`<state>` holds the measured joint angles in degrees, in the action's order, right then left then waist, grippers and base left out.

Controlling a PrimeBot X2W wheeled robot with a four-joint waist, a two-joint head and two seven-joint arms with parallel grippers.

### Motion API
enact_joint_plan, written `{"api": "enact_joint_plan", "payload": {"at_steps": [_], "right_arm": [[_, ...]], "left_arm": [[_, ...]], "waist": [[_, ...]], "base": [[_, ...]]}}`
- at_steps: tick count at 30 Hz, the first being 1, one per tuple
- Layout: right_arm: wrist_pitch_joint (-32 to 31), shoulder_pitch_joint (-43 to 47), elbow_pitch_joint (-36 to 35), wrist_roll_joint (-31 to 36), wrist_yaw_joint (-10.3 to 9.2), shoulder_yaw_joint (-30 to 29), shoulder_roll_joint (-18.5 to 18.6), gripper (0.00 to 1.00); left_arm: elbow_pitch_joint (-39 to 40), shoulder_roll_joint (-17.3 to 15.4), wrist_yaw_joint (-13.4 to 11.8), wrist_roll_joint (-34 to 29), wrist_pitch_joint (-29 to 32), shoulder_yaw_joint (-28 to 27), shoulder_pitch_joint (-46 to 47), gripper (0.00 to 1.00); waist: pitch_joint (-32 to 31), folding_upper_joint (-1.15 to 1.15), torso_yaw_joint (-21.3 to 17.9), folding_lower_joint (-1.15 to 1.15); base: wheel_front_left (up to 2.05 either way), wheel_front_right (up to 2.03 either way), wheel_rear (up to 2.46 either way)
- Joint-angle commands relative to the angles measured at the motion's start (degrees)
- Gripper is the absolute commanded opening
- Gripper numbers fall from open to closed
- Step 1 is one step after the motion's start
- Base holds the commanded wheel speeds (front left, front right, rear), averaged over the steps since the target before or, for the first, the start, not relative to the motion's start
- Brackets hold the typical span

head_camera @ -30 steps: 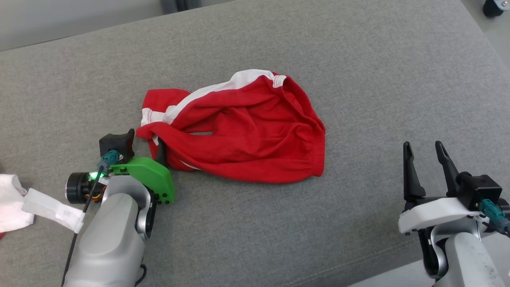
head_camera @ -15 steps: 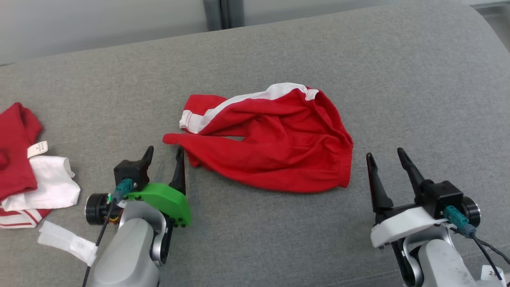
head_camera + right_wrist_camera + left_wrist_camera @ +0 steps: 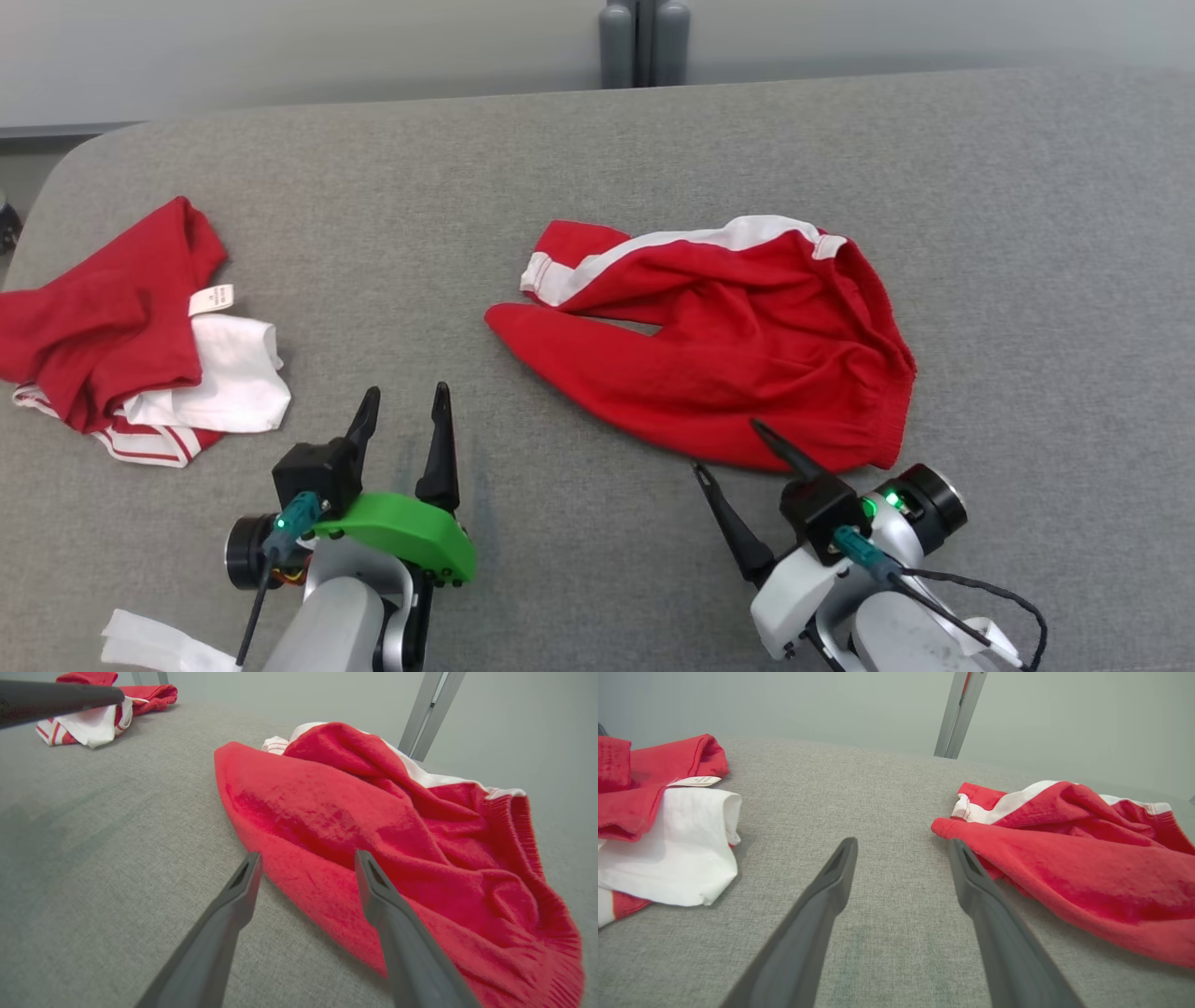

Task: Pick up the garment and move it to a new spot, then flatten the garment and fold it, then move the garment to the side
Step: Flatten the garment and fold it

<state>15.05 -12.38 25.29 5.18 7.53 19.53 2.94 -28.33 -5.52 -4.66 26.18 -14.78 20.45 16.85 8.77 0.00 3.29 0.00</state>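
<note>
The garment [image 3: 738, 364] is a pair of red shorts with a white side stripe. It lies crumpled on the grey cushioned surface [image 3: 579, 168], right of centre. My right gripper [image 3: 727, 447] stands open at its near hem. In the right wrist view [image 3: 308, 855], one finger is over the red cloth [image 3: 373, 826] and the other over bare grey fabric. My left gripper [image 3: 407, 392] is open and holds nothing. It sits a short way left of the garment's pointed left end [image 3: 1064, 868], with only grey surface between its fingers [image 3: 903, 843].
A pile of red and white clothes [image 3: 140, 336] lies near the surface's rounded left edge and appears in both wrist views [image 3: 668, 849] [image 3: 93, 718]. Grey posts [image 3: 644, 42] stand behind the far edge. A white tag [image 3: 154, 644] hangs off my left forearm.
The camera has turned, so the whole scene has slid right. My left gripper has pulled back from the garment's left end. My right gripper has swung in to the garment's near hem.
</note>
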Motion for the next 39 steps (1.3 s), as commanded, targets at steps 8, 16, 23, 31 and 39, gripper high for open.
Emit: {"api": "enact_joint_plan", "payload": {"at_steps": [8, 16, 23, 31, 39], "right_arm": [[0.20, -6.49, 11.60, 8.46, -0.08, -0.16, 0.83, 1.00], [0.20, -8.60, 13.43, 7.55, -0.08, -2.42, 0.27, 0.00], [0.19, -6.84, 4.99, 4.22, -0.08, -3.98, 0.09, 0.00], [0.20, -12.09, 7.76, 1.40, -0.08, -9.07, 3.43, 0.00], [0.20, -19.95, 18.06, 1.16, -0.08, -10.18, 7.91, 0.00]], "left_arm": [[5.34, 0.82, -1.13, -0.02, -0.39, 0.64, -3.47, 1.00], [6.52, 0.64, -1.85, -0.08, -0.44, 0.41, -4.48, 1.00], [6.88, 0.15, -1.97, -0.09, -0.45, 0.52, -5.02, 1.00], [7.26, 0.31, -1.83, -0.29, -0.15, 1.56, -4.59, 1.00], [7.59, 0.75, -1.60, -0.54, -0.08, 2.89, -3.38, 1.00]], "waist": [[1.10, 0.00, 5.79, 0.00], [1.11, 0.00, 6.88, 0.00], [0.55, 0.00, 5.01, 0.00], [1.34, 0.00, 5.15, 0.00], [3.43, 0.00, 8.13, 0.00]], "base": [[0.00, 0.00, 0.00], [0.00, 0.00, 0.00], [0.00, 0.00, 0.00], [0.00, 0.00, 0.00], [0.00, 0.00, 0.00]]}}
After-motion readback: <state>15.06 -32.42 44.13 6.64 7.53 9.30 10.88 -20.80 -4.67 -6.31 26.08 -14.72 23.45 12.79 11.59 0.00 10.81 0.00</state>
